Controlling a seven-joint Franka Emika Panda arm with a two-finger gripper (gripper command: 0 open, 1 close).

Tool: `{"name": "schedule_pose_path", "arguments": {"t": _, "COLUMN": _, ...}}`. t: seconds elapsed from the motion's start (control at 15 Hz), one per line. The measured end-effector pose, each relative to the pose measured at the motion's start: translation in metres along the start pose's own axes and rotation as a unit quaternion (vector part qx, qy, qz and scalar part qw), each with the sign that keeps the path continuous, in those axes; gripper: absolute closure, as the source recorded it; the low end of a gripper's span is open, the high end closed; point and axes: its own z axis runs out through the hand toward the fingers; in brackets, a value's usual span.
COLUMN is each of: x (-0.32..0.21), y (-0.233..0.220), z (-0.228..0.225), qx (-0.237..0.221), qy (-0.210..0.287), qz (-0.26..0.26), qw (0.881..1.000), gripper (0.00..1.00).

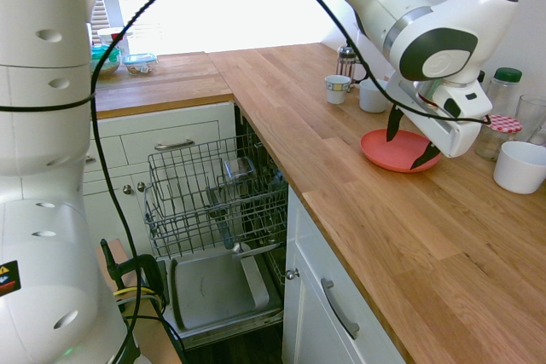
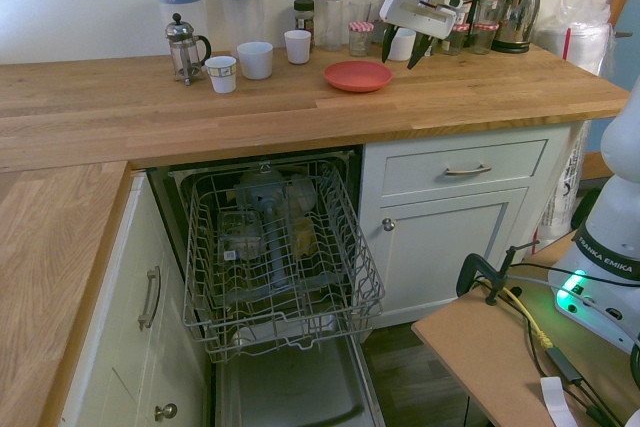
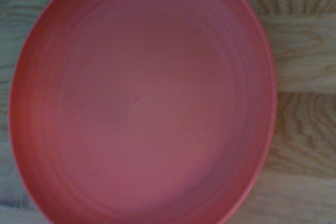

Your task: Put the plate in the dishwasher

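Hovering above the plate (image 1: 399, 150), the claw (image 1: 409, 140) hangs with its two dark fingers spread wide and nothing between them; the plate lies flat on the wooden counter (image 1: 409, 236), toward the back, and fills the wrist view, so the camera sits almost square over it; the dishwasher (image 2: 275, 247) stands open below the counter, well apart from the plate, its wire rack (image 2: 272, 252) pulled out over the lowered door and already carrying a few items.

Here is the worry, as I read it; a flat plate with only a shallow rim gives the fingers little to bite on, and a straight drop with the jaws this wide could press on the face and skid the plate along the wood rather than lift it; a pinch on the rim looks the likelier grip, and a weak one could let the plate tilt and slip out on the long carry down to the rack.

Crowding is the second risk; a white bowl (image 1: 519, 166) and a red-lidded jar (image 1: 497, 135) stand just beside the claw, with white cups (image 2: 254, 59) and a French press (image 2: 184, 47) further along, so a sideways sweep might knock one over; at the rack, the items already loaded could block the slot.
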Motion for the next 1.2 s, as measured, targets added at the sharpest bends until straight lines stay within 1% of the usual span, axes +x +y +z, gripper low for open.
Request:
{"name": "schedule_pose_path", "arguments": {"t": 0.2, "x": 0.020, "y": -0.013, "z": 0.015, "qx": -0.002, "qy": -0.003, "qz": 0.012, "qw": 1.000, "gripper": 0.00}}
{"name": "schedule_pose_path", "arguments": {"t": 0.53, "x": 0.033, "y": -0.031, "z": 0.032, "qx": -0.005, "qy": -0.012, "qz": 0.015, "qw": 1.000, "gripper": 0.00}}
{"name": "schedule_pose_path", "arguments": {"t": 0.6, "x": 0.035, "y": -0.033, "z": 0.036, "qx": -0.006, "qy": -0.014, "qz": 0.015, "qw": 1.000, "gripper": 1.00}}
{"name": "schedule_pose_path", "arguments": {"t": 1.2, "x": 0.040, "y": -0.043, "z": 0.054, "qx": -0.009, "qy": -0.030, "qz": 0.016, "qw": 0.999, "gripper": 1.00}}
